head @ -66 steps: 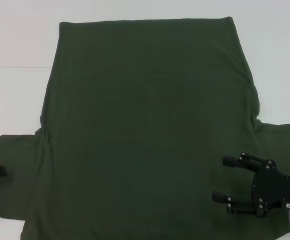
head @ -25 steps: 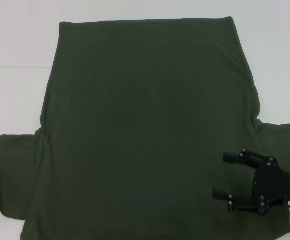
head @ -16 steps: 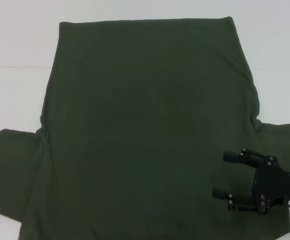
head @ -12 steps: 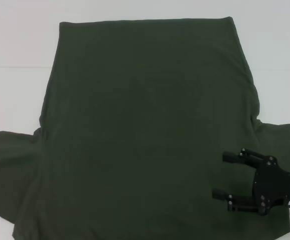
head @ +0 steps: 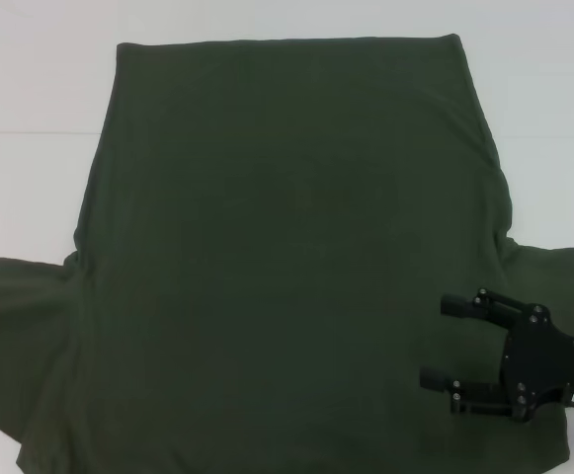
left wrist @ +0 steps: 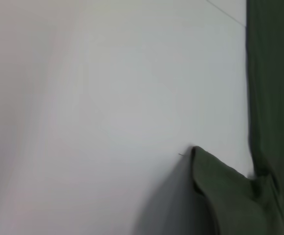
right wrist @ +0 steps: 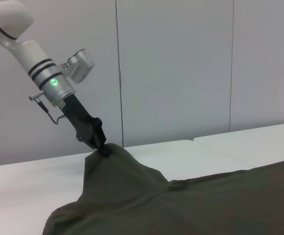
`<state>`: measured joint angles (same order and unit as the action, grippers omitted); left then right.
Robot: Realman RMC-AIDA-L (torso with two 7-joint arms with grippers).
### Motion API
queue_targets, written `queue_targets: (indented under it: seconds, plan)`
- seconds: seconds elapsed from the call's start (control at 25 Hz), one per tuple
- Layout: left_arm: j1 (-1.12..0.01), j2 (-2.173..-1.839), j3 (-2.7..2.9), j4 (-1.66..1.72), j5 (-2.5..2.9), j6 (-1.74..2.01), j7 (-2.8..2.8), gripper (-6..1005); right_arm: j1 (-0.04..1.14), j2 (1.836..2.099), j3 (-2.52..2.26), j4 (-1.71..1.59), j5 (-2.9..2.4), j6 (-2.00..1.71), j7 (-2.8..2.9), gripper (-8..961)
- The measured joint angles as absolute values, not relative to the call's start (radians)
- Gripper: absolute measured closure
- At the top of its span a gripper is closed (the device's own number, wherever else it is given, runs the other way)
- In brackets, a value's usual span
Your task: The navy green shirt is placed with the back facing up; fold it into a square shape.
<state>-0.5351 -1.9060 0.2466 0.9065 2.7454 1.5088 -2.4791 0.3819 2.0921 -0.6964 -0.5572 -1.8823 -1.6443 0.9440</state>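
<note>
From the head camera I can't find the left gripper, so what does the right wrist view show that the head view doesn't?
Only the right wrist view shows the left gripper, on its white arm, pinching a raised peak of the dark olive-green knit T-shirt up off the white table. Only the head view shows the black right gripper, fingers spread, over the shirt's near right part, plus most of the shirt's outline. Both show the shirt and the table.

The navy green shirt (head: 287, 257) is matt, soft knit cloth; the table (head: 30, 79) looks smooth, white, possibly laminate.
</note>
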Motion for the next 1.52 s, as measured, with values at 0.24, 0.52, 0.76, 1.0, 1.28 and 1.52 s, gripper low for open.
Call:
queue_targets:
  seconds: [0.24,0.52,0.76,1.0,1.28,1.52]
  plan:
    - [-0.558,-1.904,0.243,0.906,2.742,1.559,-2.491,977,0.384,2.093,-0.696,-0.557,-1.882,-1.643,0.94,39]
    - [-0.618,-1.908,0.256,0.912,2.74,1.642,-2.54,977,0.385,2.094,-0.696,-0.556,-1.882,-1.643,0.94,39]
    - [-0.674,-1.92,0.263,0.906,2.72,1.689,-2.586,977,0.387,2.094,-0.696,-0.551,-1.882,-1.643,0.94,39]
    - [-0.702,-1.943,0.264,0.854,2.645,1.71,-2.603,978,0.387,2.095,-0.696,-0.548,-1.882,-1.643,0.938,39]
    - [-0.717,-1.968,0.301,0.746,2.635,1.643,-2.593,977,0.387,2.095,-0.696,-0.548,-1.882,-1.644,0.938,39]
    - [-0.715,-1.976,0.308,0.696,2.626,1.607,-2.595,965,0.386,2.095,-0.696,-0.546,-1.881,-1.644,0.937,39]
